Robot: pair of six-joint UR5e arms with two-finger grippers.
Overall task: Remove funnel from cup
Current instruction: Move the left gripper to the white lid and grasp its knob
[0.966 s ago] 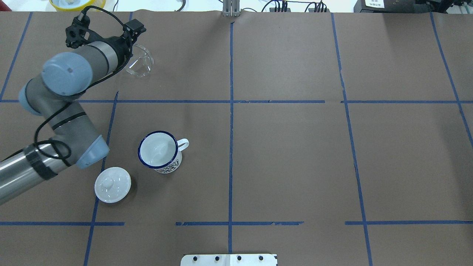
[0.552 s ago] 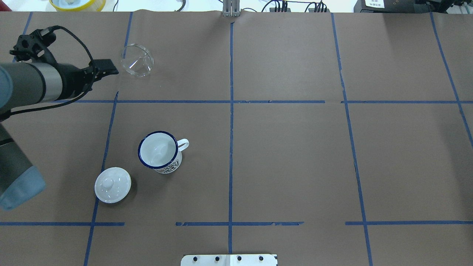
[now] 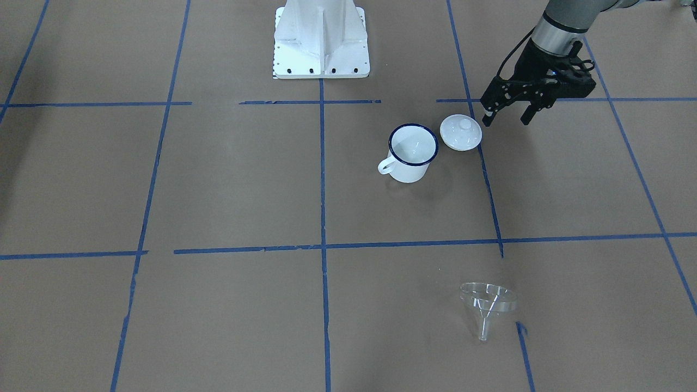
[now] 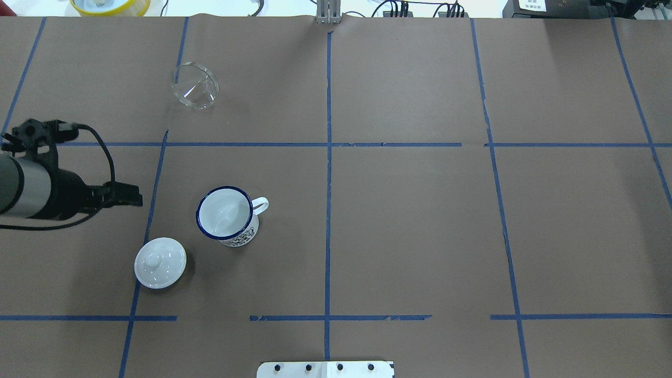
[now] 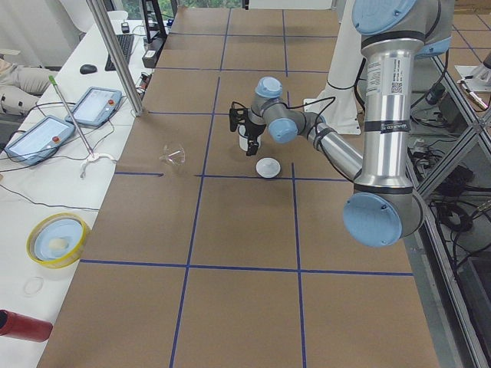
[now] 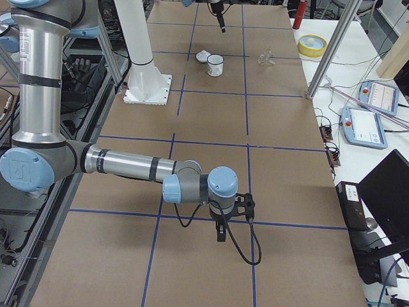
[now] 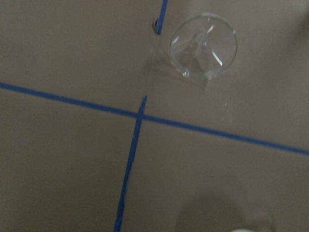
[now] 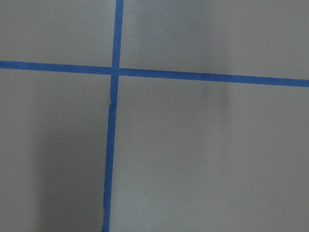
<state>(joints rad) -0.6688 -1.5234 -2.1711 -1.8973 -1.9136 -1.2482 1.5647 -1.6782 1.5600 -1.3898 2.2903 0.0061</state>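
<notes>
Nearest the robot sit a white lid (image 4: 160,262) and the cup (image 4: 226,214), empty. Near the lid hangs the left gripper (image 3: 505,121), jaws spread, holding nothing; a low swing could clip it. Farthest, the funnel (image 4: 193,85) lies tipped on the surface (image 4: 420,236), liable to roll.

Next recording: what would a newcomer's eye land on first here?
The clear funnel lies tipped over, alone on the far side of the table, well apart from the white enamel mug, which stands upright and empty. A white knobbed lid sits beside the mug, and the left gripper hangs open and empty near the lid.
</notes>
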